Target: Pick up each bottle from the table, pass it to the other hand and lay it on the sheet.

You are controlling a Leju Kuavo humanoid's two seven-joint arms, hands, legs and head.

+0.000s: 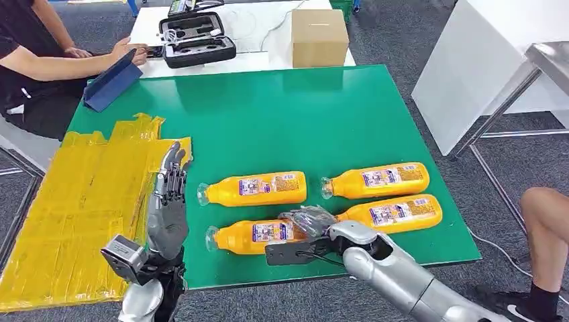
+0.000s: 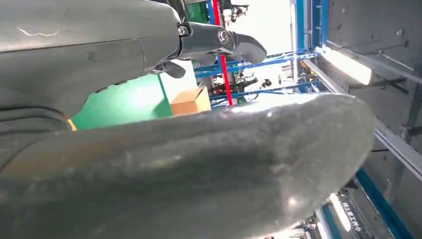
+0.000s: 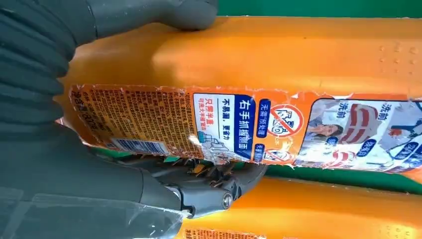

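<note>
Several orange bottles with printed labels lie on the green table [image 1: 282, 114]. My right hand [image 1: 307, 221] grips the base end of the near-left bottle [image 1: 251, 235], which still lies on the table. In the right wrist view my thumb [image 3: 149, 12] presses one side of this bottle [image 3: 278, 64] and my fingers [image 3: 214, 186] curl round the other. My left hand [image 1: 169, 201] stands upright and holds nothing, fingers straight, at the edge of the yellow sheet [image 1: 74, 201]. In the left wrist view the left hand [image 2: 149, 164] is seen from close up.
Three other bottles lie near: one behind [image 1: 255, 188], one at the far right [image 1: 379, 180], one beside my right hand [image 1: 396, 213]. A cardboard box [image 1: 319, 37] and a black case [image 1: 196, 39] sit beyond the table. A person [image 1: 33, 60] sits far left; a leg [image 1: 547, 228] is at right.
</note>
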